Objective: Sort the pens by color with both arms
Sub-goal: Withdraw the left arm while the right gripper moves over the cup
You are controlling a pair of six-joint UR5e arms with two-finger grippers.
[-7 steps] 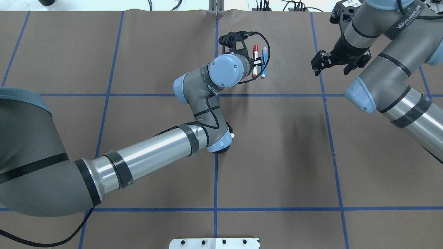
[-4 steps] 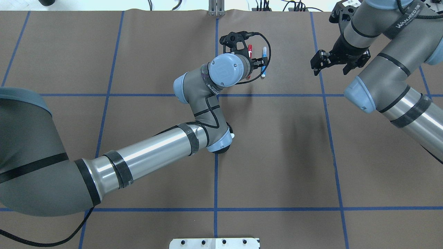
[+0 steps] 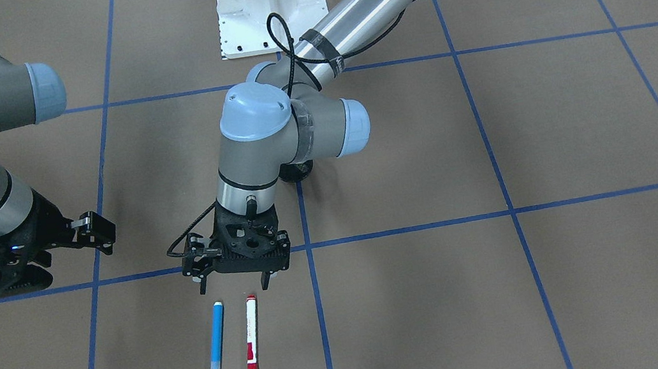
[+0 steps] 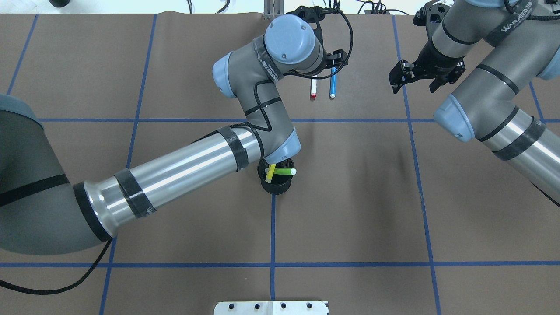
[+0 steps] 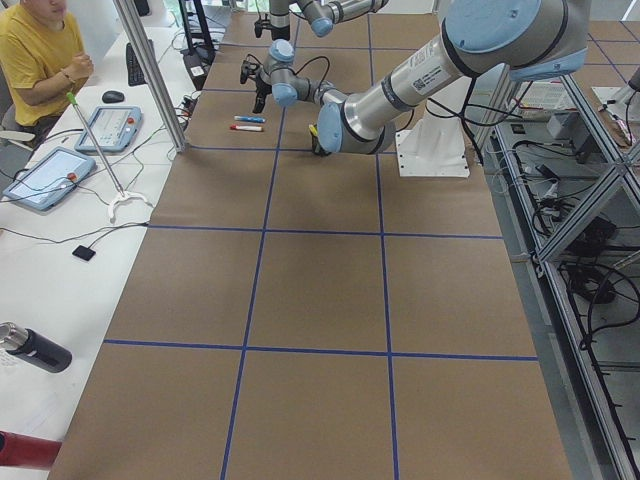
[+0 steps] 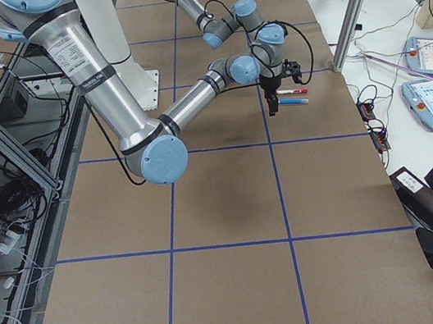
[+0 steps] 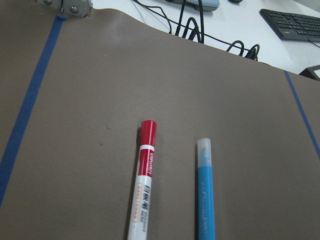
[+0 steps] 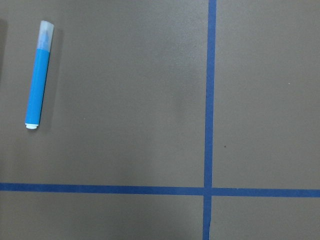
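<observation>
Two pens lie side by side on the brown mat: a white-barrelled pen with a red cap [image 3: 251, 339] [image 7: 145, 185] and a blue pen [image 3: 216, 342] [image 4: 333, 85] [image 8: 38, 75]. My left gripper [image 3: 234, 286] hovers just on the robot's side of them, open and empty. A yellow pen [image 4: 271, 171] and a green pen [image 4: 286, 172] stick out of a black mesh cup [image 4: 275, 186] under the left arm's elbow. Off to the pens' right in the overhead view, my right gripper [image 4: 415, 83] hangs open with nothing in it.
Blue tape lines divide the mat into squares. The white metal base [image 3: 268, 0] stands at the robot's side of the table. A seated person [image 5: 40, 50] and tablets [image 5: 110, 128] are beyond the far edge, next to a metal post [image 5: 150, 75].
My left gripper let go of the red-capped pen and rose above both pens. That pen now lies slightly further left. The cup with the yellow and green pens has come into view.
</observation>
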